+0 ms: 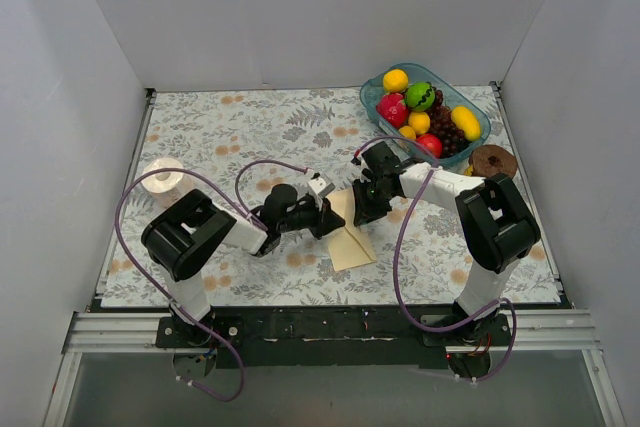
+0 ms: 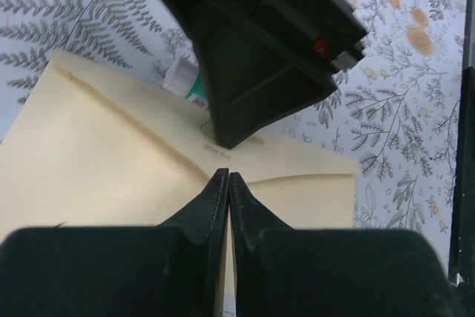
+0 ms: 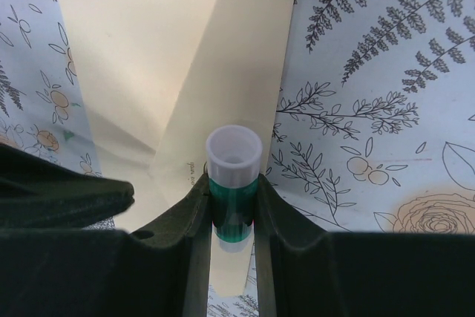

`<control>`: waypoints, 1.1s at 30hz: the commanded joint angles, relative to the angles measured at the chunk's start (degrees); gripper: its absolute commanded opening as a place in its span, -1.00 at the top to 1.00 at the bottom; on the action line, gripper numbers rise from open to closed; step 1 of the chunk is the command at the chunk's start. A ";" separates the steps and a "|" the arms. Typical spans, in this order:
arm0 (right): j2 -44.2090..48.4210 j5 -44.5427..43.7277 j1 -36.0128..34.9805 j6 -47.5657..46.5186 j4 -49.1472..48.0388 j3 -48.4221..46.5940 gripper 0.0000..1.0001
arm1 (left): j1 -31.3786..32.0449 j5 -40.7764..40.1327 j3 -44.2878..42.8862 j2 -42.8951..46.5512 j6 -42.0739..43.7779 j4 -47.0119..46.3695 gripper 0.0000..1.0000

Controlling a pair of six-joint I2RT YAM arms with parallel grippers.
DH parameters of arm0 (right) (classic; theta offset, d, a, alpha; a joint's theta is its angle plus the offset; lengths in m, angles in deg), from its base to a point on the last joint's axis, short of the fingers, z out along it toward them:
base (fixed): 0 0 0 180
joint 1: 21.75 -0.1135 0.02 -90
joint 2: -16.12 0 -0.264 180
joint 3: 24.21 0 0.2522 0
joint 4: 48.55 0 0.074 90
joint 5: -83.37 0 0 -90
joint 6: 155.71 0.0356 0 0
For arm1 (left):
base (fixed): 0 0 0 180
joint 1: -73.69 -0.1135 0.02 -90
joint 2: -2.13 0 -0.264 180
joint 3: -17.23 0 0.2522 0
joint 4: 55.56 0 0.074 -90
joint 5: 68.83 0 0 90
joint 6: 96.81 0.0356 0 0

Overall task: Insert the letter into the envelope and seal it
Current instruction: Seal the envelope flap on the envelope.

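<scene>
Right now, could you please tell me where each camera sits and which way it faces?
Top external: above and behind the robot, looking down on the table; both arms show.
Left wrist: along its shut left pincer toward the envelope.
Right wrist: past the right pincer, gripping a green tube, at the envelope.
Shared: all three show the envelope.

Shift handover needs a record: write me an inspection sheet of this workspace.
surface: floral tablecloth, lying flat.
job's things: cream envelope lying at centre; letter not seen.
clutter: fruit basket far right; doughnut beside it; white roll at left.
grippers: left hand shut, tips at the envelope; right hand shut on glue stick.
cables: purple cables looped along both arms.
surroundings: white walls on three sides; metal rail at the near edge.
</scene>
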 commanded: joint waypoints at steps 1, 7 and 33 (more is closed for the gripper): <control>-3.63 -5.20 -0.38 -2.07 0.10 1.62 0.97 | 1.71 0.93 -3.37 1.89 1.16 -1.76 1.00; -3.54 -5.11 -0.47 -2.16 0.01 1.97 0.97 | 2.33 0.58 -5.83 -1.71 1.25 -1.76 1.00; -2.75 -6.08 -0.56 -2.42 0.80 0.39 0.97 | 3.39 -4.78 -0.74 -12.61 3.01 2.28 1.00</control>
